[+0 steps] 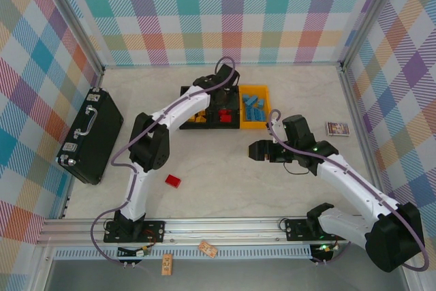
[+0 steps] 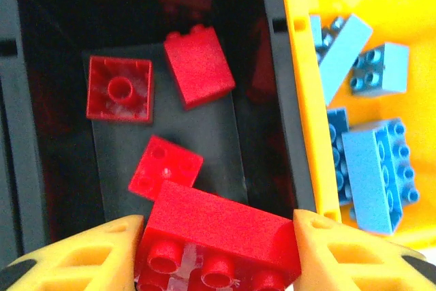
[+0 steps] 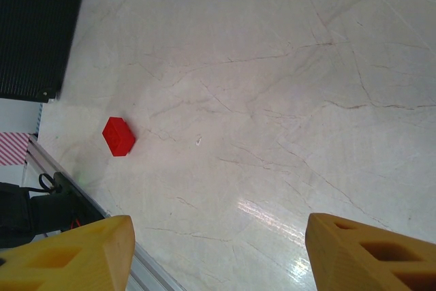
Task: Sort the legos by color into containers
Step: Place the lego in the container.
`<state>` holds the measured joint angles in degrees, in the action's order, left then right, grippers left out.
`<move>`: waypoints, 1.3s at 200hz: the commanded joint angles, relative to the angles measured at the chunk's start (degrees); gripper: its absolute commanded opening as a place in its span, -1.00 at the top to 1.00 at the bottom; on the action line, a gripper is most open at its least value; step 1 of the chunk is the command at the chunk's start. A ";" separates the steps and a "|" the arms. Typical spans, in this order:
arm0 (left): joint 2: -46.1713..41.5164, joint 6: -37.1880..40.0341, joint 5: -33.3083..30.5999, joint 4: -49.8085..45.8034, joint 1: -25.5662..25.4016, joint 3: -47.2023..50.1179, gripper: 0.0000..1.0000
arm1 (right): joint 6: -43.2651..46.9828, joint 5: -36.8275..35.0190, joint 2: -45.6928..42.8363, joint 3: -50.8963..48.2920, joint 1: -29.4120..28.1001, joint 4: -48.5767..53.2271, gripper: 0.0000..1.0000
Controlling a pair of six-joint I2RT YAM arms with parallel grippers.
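Note:
My left gripper (image 2: 218,226) is shut on a red lego brick (image 2: 225,236), studs towards the camera, just above the middle black container (image 2: 41,134). Three red legos (image 2: 199,66) lie in that bin. To its right the yellow-orange container (image 2: 303,100) holds several blue legos (image 2: 378,168). From above, the left gripper (image 1: 223,100) hangs over the row of containers: a black one (image 1: 182,90) with yellow legos, the middle black one (image 1: 225,126) and the yellow one (image 1: 255,127). A lone red lego (image 1: 173,181) (image 3: 118,135) lies on the table. My right gripper (image 1: 253,149) (image 3: 218,236) stands open above bare table.
A black briefcase (image 1: 92,134) (image 3: 34,25) lies at the left edge. A small picture card (image 1: 336,128) sits at the right. An aluminium rail (image 1: 218,226) runs along the near edge, and plaid walls close in the other three sides.

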<state>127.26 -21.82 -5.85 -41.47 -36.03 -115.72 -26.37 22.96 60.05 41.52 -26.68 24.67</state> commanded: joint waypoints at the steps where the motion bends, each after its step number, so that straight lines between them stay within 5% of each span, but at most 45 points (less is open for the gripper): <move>1: 2.27 0.30 -0.23 1.41 0.27 -3.78 0.11 | -0.14 0.28 0.09 -0.29 0.44 -0.51 -0.35; 62: 6.04 0.72 0.84 0.82 0.44 -7.93 0.06 | -0.16 0.23 -0.77 -0.34 0.61 0.10 -0.35; 105: 5.63 0.09 0.79 0.61 0.44 -8.03 -0.25 | -0.28 0.37 -1.51 -0.31 0.58 0.21 -0.35; 179: 0.29 -0.03 0.02 1.22 -0.07 -3.63 -0.39 | -0.61 0.90 -1.52 -0.46 0.63 -0.54 -0.35; 260: -23.18 -6.02 -2.49 2.47 -1.36 23.25 -0.38 | 1.32 2.15 0.17 1.53 -0.07 -0.43 -0.35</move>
<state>113.01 -23.68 -6.15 -39.16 -37.10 -100.64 -26.26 23.62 59.48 41.52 -26.57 24.67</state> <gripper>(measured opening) 0.692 0.675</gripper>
